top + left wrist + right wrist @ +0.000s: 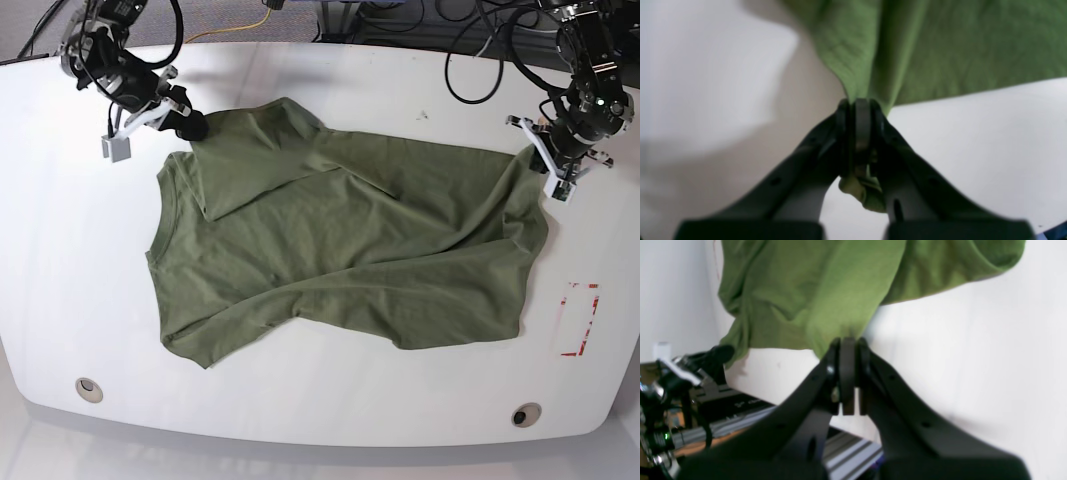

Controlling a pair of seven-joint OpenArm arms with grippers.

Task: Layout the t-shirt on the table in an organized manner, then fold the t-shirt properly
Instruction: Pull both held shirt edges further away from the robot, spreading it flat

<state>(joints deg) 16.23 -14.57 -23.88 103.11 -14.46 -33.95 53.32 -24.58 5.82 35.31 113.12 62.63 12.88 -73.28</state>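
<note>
On the table [330,95], a glossy white top with curved edges, the t-shirt [340,250] lies spread across the middle, olive green, soft and creased, with one flap folded over near its upper left. No containers in any view.

Left gripper [858,105]: jaws pressed together on a bunched corner of the shirt, and a small wad of cloth shows behind the tips. Right gripper [847,343]: jaws likewise clamped on a shirt edge, fabric fanning away from the black tips.

Base view alone shows the whole layout: right gripper [185,125] at the shirt's upper-left corner, left gripper [535,150] at the upper-right corner, two round grommet holes [89,388] near the front edge, and a red dashed rectangle [580,320] beside the shirt. Wrist views are blurred but show the woven texture.
</note>
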